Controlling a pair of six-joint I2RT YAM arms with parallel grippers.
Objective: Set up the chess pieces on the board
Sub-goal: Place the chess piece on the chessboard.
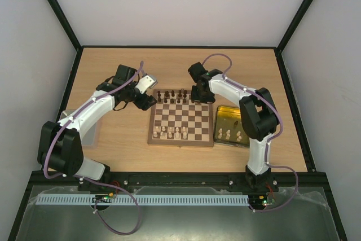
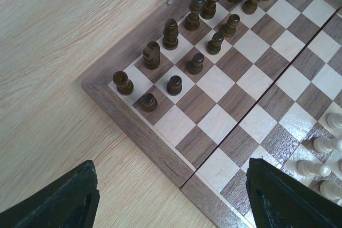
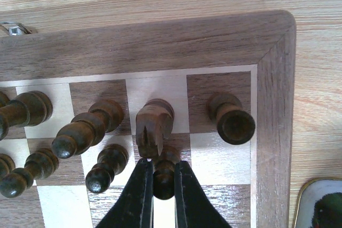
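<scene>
Left arm: it rises from its base at the near left and reaches far and right, with the wrist ending beside the far-left corner of the board (image 1: 181,123).
Left claw (image 2: 172,169): the fingers are spread wide with nothing between them, hovering over the board's left border and the bench (image 2: 59,57).
Right arm: it stands up from the near-right base and folds sharply at the elbow, and the forearm runs left to the board's far-right corner.
Right claw (image 3: 163,177): it is clamped on a dark pawn (image 3: 164,159) and pinches it from both sides.
Dark pawn: it is in the second row, directly near of the knight (image 3: 155,124), with the corner rook (image 3: 231,120) to its right. I cannot tell whether its base touches the square.
Dark pieces (image 1: 172,95): they fill much of the two far rows.
Cream pieces (image 1: 175,134): a few stand in the near rows, and more are in the gold tray (image 1: 225,108) just right of the board.
</scene>
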